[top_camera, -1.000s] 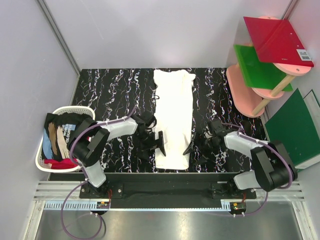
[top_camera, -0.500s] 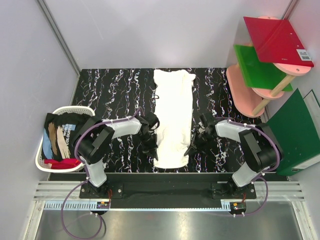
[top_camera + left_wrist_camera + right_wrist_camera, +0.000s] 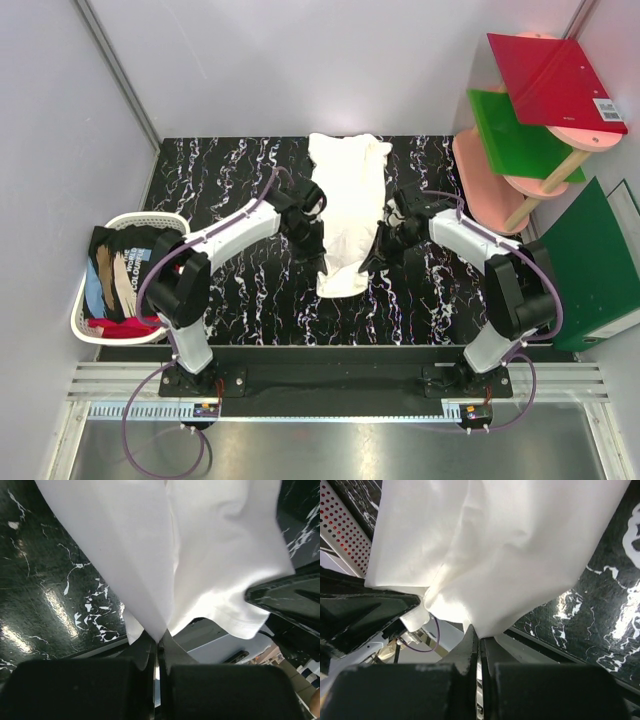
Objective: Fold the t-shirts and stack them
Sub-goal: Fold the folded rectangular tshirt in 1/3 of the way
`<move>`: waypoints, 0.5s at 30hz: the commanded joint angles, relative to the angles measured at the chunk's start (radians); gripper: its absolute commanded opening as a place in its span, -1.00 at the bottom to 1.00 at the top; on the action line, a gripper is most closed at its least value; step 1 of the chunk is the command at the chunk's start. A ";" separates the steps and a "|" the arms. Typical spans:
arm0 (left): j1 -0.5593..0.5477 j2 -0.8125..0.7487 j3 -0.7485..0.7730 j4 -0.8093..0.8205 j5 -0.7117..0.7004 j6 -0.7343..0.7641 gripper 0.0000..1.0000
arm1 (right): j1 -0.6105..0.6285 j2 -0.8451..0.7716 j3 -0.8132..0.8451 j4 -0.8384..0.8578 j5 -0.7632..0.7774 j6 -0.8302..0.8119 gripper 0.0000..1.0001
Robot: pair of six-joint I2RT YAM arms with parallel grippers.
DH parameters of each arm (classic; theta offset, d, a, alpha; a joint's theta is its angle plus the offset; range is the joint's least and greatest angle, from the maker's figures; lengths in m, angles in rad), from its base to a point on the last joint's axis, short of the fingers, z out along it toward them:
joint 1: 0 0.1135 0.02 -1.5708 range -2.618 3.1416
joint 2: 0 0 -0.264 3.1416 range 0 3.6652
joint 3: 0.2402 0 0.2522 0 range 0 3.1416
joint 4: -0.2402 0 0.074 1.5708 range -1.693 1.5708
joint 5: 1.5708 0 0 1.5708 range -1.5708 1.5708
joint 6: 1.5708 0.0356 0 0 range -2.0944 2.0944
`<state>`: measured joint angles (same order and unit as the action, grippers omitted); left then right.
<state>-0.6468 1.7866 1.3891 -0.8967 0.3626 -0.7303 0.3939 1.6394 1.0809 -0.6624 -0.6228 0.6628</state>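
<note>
Black left fingers (image 3: 149, 649) and right fingers (image 3: 471, 641) each pinch tight on a side edge of the cream-white t-shirt (image 3: 347, 200), holding its near end raised off the marbled desk (image 3: 220, 180); its far end rests there.

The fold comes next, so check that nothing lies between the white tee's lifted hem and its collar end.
Nothing visible does. The left gripper and right gripper are shut on the near hem of the white t-shirt; the cloth ahead lies bare up to the collar. The basket sits well off to the left.
</note>
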 commanded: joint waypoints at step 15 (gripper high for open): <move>0.160 0.246 0.356 -0.087 0.010 0.034 -0.99 | -0.076 0.295 0.468 -0.216 0.213 -0.193 -1.00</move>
<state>-0.4931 1.9854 1.6527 -0.9722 0.3603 -0.7204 0.3439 1.8709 1.4609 -0.8276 -0.4828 0.5282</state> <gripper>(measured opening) 0.012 0.018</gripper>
